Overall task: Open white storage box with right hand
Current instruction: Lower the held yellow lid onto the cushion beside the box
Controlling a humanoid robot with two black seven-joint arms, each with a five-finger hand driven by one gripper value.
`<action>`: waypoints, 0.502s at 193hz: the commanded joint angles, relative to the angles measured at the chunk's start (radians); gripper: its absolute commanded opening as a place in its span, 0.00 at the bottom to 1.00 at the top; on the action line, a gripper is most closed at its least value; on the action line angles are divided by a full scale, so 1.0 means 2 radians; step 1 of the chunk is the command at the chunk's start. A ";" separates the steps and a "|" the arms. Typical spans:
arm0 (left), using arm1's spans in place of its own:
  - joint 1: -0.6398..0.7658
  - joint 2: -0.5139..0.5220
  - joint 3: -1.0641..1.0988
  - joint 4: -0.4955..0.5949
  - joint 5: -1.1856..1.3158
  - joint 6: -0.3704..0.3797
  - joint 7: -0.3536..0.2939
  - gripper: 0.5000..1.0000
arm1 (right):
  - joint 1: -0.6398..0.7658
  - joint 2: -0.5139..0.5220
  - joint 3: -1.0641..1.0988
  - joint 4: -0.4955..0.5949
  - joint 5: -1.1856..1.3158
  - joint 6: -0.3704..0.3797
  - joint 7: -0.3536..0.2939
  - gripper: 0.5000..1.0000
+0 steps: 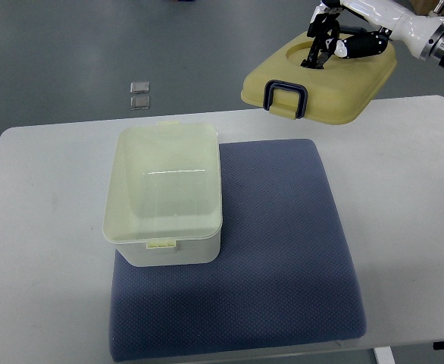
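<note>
Far left, on the grey floor beyond the table: two small square metal plates [139, 95], one just behind the other.

White table [40, 227] spans the frame. A dark blue textured mat [282, 250] lies on it, centre to right.

White storage box [165, 197] stands on the mat's left part, its left side at or slightly past the mat's left edge. Box is open; interior visible, pale yellowish-white walls. Small latch tabs show at the near and far rims.

Upper right: the box's lid [320, 80], pale yellow with a dark blue clip handle [285, 98] on its near-left edge, held in the air above the table's far edge, tilted, well apart from the box.

Right hand [336, 42], black fingers on a white arm entering from the right edge, grips the lid in its top recess.
</note>
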 commanded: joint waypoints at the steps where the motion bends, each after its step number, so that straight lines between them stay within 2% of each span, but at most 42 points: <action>1: 0.000 0.000 0.000 -0.001 0.000 0.000 0.000 1.00 | -0.048 0.005 0.042 -0.006 0.007 -0.007 0.000 0.00; 19: 0.000 0.000 0.000 -0.001 0.000 0.000 0.000 1.00 | -0.076 0.014 0.056 -0.014 0.027 -0.011 0.002 0.00; 38: 0.000 0.000 0.001 -0.001 0.000 0.000 0.000 1.00 | -0.097 0.035 0.057 -0.047 0.051 -0.024 0.013 0.00; 68: 0.000 0.000 0.002 0.002 0.000 0.000 0.000 1.00 | -0.132 0.075 0.058 -0.095 0.052 -0.045 0.013 0.00; 97: 0.000 0.000 0.002 0.001 0.000 0.000 0.000 1.00 | -0.155 0.098 0.053 -0.117 0.052 -0.062 0.013 0.00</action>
